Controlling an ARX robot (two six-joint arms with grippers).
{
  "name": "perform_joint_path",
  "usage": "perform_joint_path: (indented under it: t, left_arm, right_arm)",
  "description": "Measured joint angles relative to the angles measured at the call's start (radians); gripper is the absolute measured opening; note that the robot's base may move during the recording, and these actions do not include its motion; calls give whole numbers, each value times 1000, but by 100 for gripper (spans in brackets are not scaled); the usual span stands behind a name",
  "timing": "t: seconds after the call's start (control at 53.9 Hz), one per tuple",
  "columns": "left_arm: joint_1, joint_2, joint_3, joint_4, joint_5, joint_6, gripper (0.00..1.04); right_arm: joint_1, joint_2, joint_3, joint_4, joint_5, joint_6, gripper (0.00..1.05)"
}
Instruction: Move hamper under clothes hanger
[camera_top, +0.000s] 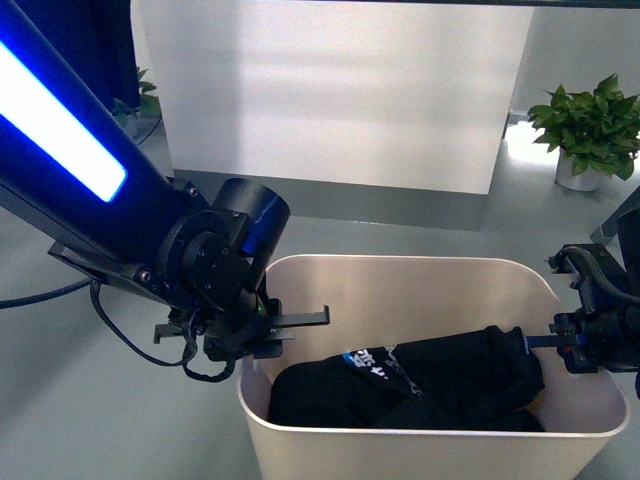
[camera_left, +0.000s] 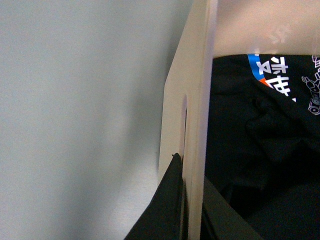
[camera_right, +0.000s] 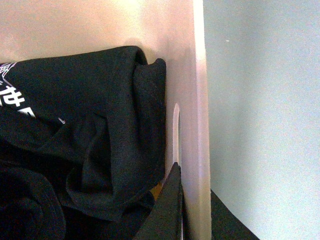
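Left gripper (camera_top: 262, 338) first: it is down on the near-left short wall of the hamper (camera_top: 400, 265), jaws narrowed right onto the plastic. In the left wrist view one finger (camera_left: 167, 205) is pressed to the outside of the wall just beside the slot handle (camera_left: 184, 125), and the other is tucked inside, so that reads as a pinch on the wall. Across to the right gripper (camera_top: 570, 340) and it is the mirror image: it straddles the opposite short wall, closed down on it the same way. So the hamper sits squarely in front of the robot, between the two arms. Its long axis runs left to right, and neither arm is nearer than the other. Inside lies a heap of black clothing (camera_top: 420, 385) with a blue-and-white print, bunched toward the right end and reaching partway up the walls. Beyond it are grey floor, a white panel (camera_top: 340, 90) and a potted plant (camera_top: 590, 130). The clothes hanger I cannot make out here, so which way to carry is unclear; both arms will need to shift the hamper as one.
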Motion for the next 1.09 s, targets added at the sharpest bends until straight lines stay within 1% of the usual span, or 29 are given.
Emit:
perform_joint_path:
  t: [0.278, 0.575, 1.095]
  left_arm:
    - [27, 0, 0, 0, -15, 1, 4]
    - [19, 0, 0, 0, 0, 1, 4]
    - [16, 0, 0, 0, -3, 0, 4]
  right_arm:
    - [29, 0, 0, 0, -14, 0, 3]
    - [18, 0, 0, 0, -8, 0, 3]
    - [17, 0, 0, 0, -9, 0, 3]
